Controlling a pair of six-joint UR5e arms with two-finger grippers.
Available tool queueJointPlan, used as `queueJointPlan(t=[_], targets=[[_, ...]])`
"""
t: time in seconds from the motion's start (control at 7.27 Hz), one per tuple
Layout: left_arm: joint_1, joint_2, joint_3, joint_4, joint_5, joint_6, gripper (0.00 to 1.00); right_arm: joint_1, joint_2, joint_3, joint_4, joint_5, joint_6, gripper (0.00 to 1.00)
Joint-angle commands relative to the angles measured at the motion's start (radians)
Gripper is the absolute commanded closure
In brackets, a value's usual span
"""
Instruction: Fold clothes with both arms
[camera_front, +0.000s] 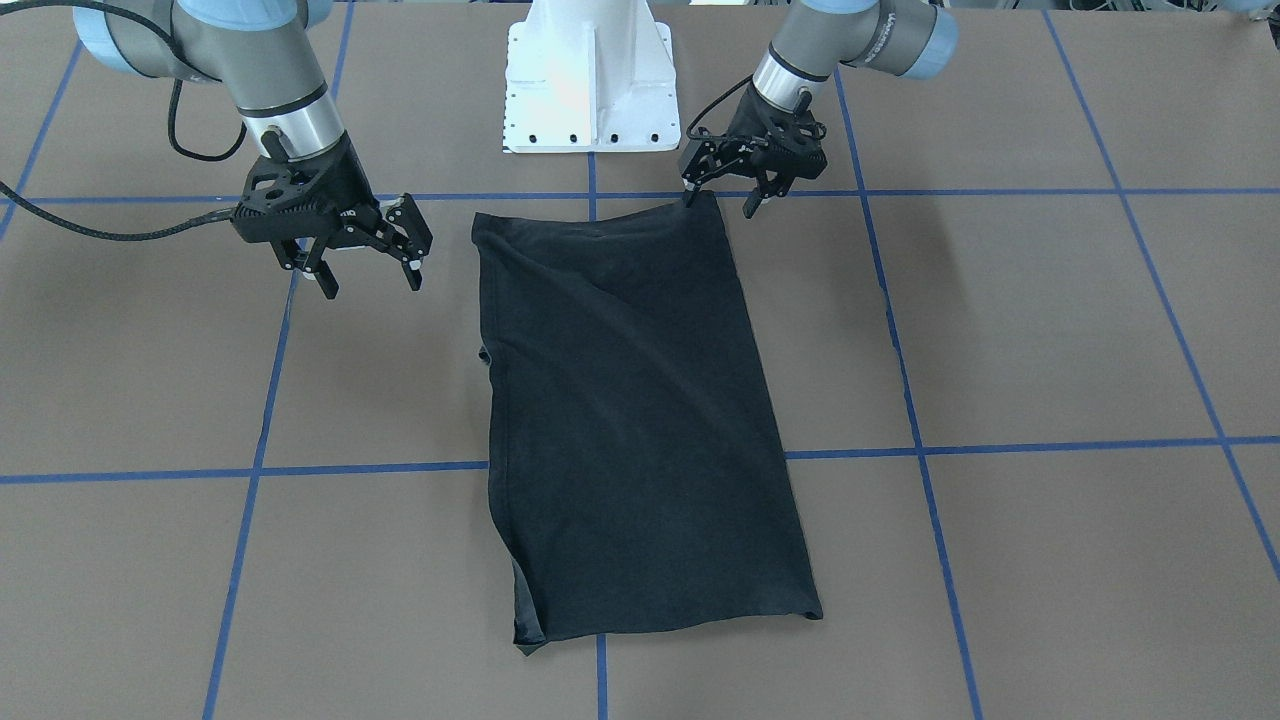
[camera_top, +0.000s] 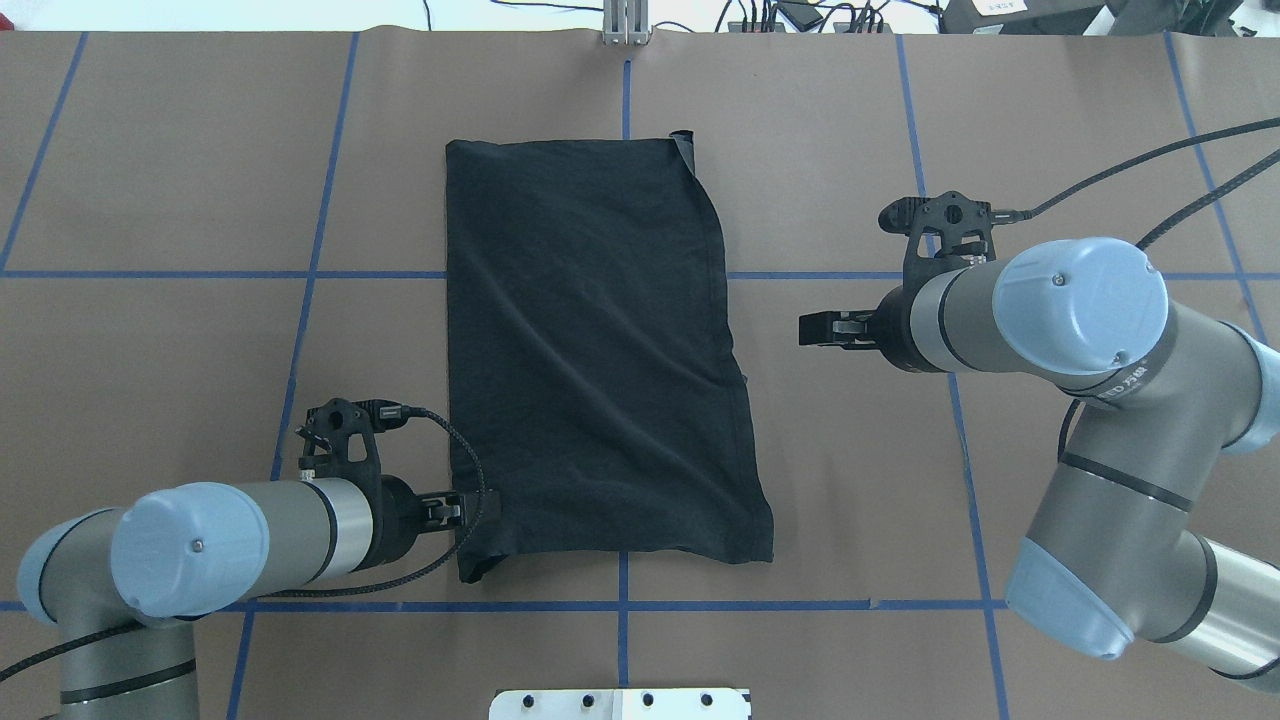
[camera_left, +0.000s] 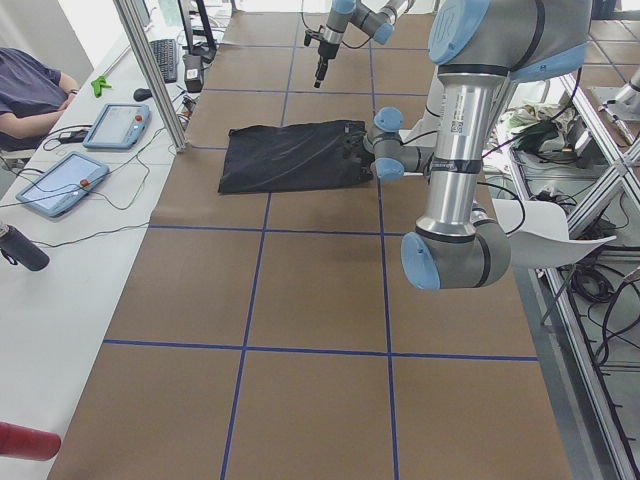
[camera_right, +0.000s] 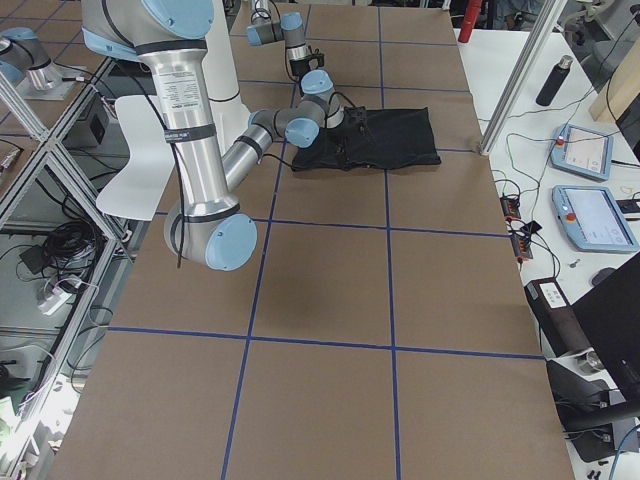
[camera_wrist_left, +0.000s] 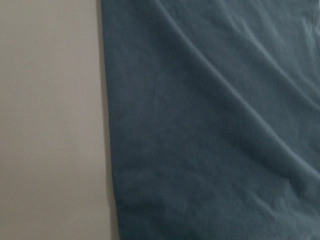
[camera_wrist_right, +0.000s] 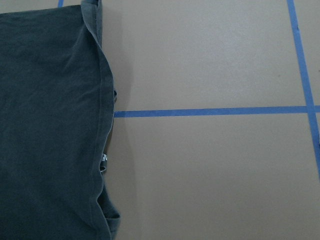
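Observation:
The black T-shirt (camera_front: 630, 400) lies folded into a long flat rectangle on the brown table (camera_front: 1050, 330); its graphic and logo are hidden. It also shows in the overhead view (camera_top: 590, 350). My left gripper (camera_front: 718, 198) is open, low at the shirt's near-left corner, with its fingertips above the cloth edge; from overhead it (camera_top: 478, 510) sits at that corner. My right gripper (camera_front: 370, 280) is open and empty, raised above bare table, apart from the shirt's right edge (camera_top: 812, 328). The left wrist view shows the cloth (camera_wrist_left: 210, 125) close up, and the right wrist view shows the shirt's hem (camera_wrist_right: 50, 125).
The white pedestal base (camera_front: 590, 80) stands just behind the shirt's near end. Blue tape lines (camera_front: 1000, 447) grid the table. A side bench with tablets (camera_left: 60, 180) and a seated person (camera_left: 30, 90) lies beyond the far edge.

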Motion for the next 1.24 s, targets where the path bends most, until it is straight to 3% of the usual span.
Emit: queueJointPlan(t=[0.0,0.83,0.96,1.1], targets=[[0.007,-0.003,0.006,0.000,0.001,-0.025,0.20,0.000,0.001,0.000,0.000,0.000,0.000,0.00],[0.063,-0.005,0.032,0.000,0.001,-0.040,0.24,0.000,0.000,0.000,0.000,-0.008,0.000,0.00],[0.068,-0.006,0.039,0.000,0.001,-0.049,0.32,0.000,0.000,0.000,0.000,-0.013,-0.001,0.00],[0.071,-0.008,0.039,0.000,0.001,-0.072,0.49,0.000,0.000,0.000,0.000,-0.014,-0.002,0.00]])
